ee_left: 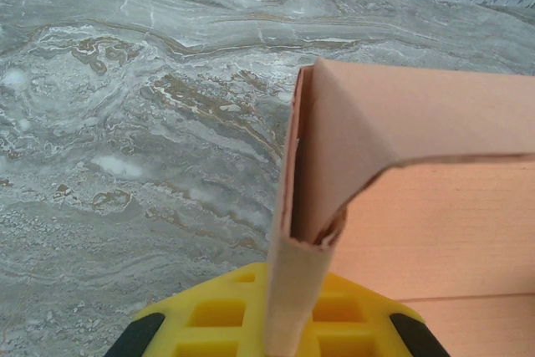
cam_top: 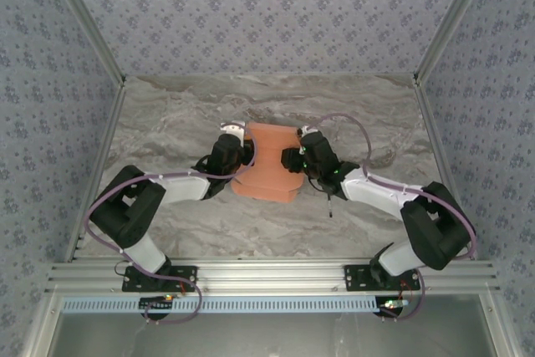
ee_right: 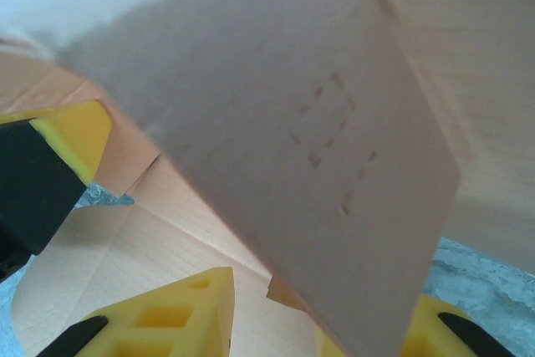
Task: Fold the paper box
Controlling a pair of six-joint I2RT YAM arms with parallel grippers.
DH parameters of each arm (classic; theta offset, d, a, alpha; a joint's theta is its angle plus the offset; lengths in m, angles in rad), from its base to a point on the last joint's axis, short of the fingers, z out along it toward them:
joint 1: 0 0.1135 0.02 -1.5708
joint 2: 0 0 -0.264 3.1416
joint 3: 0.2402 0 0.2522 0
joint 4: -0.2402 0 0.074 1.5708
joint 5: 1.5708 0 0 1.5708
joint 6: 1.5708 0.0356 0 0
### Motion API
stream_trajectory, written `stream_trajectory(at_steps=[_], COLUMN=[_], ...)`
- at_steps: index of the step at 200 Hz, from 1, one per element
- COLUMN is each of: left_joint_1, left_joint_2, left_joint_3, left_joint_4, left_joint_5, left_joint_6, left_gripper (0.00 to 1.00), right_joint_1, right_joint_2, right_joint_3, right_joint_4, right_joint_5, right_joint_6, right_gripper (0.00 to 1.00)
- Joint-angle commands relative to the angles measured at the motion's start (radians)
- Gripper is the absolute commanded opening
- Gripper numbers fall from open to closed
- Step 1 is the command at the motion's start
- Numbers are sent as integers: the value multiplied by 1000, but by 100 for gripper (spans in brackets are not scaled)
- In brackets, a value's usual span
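Looking in from the near edge of the table (cam_top: 167,223), the paper box (cam_top: 269,165) lies about mid-table, well clear of every edge. It is half formed, with its base flat and its side walls partly raised.

The left gripper (ee_left: 292,323) has its yellow fingers (ee_left: 217,319) pinched shut on the left wall, holding that flap upright. The right gripper (ee_right: 322,298) stands partly open astride a raised panel on the box's right side. A gap shows beside one finger, so I'd say it has no grip on the panel.

The step in hand looks like raising and tucking the walls. Next, the right jaws need to close on that panel and bend it along its crease, gently, because the card is thin.
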Motion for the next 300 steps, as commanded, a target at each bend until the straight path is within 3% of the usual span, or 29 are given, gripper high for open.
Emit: stream_trajectory(at_steps=[1,40,96,126,161,191,209,248,300], left_joint_1=[-6,-5,9,24,32,31,32,31,31], left_joint_2=[-31,-34,-44,-65,-105,-129,-141,-144,-131], left_joint_3=[3,0,-7,-17,-20,-20,-19,-16,-9], left_joint_4=[24,17,7,4,-22,-42,-52,-59,-53], left_joint_5=[9,-4,16,47,73,84,89,96,110], left_joint_6=[-8,0,-17,-39,-52,-52,-51,-51,-57], left_gripper=[3,3,3,3,3,3,3,3,3], right_joint_1=[9,9,-14,-95,-294,-473,-524,-485,-412], right_joint_2=[16,-67,-320,-437,-498,-444,-362,-237,-179], right_joint_3=[29,19,-1,29,29,17,33,47,56], right_joint_4=[12,-74,-300,-411,-405,-318,-285,-198,-168], right_joint_5=[-13,15,13,-28,-94,-249,-346,-571,-661], right_joint_6=[-21,-89,-272,-399,-432,-389,-385,-437,-498], right_gripper=[31,37,48,50,51,51,47,44,47])
